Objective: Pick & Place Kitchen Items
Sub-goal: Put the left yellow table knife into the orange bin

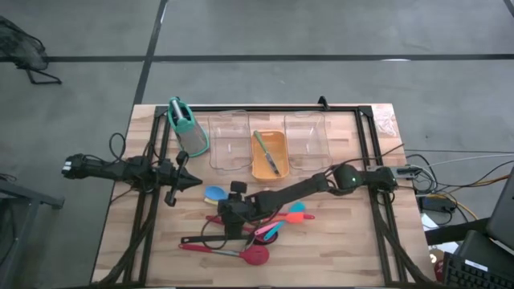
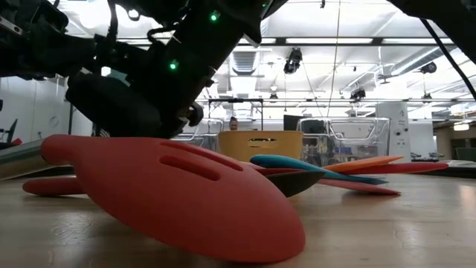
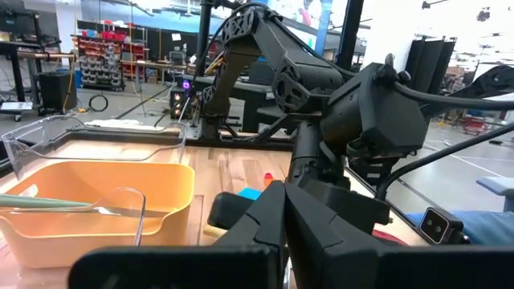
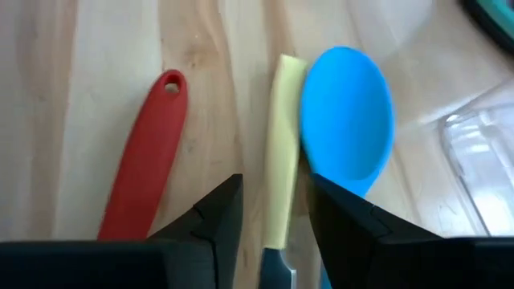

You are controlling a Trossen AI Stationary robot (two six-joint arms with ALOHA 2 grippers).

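Right pincer (image 4: pixel 273 210), fingers apart, straddles the pale utensil (image 4: pixel 281 152) lying lengthwise between them, beside the blue spoon (image 4: pixel 347 120).

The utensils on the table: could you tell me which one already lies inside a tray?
The green-handled utensil, lying diagonally in the orange tray at the table's back. All others lie loose on the wood near the right gripper, such as the blue spoon.

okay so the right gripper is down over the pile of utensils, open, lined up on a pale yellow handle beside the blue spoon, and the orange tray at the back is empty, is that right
One thing is off: the orange tray is not empty. The high view shows a slim green utensil lying in it. The rest holds: the right gripper is open over the pale yellow handle beside the blue spoon.
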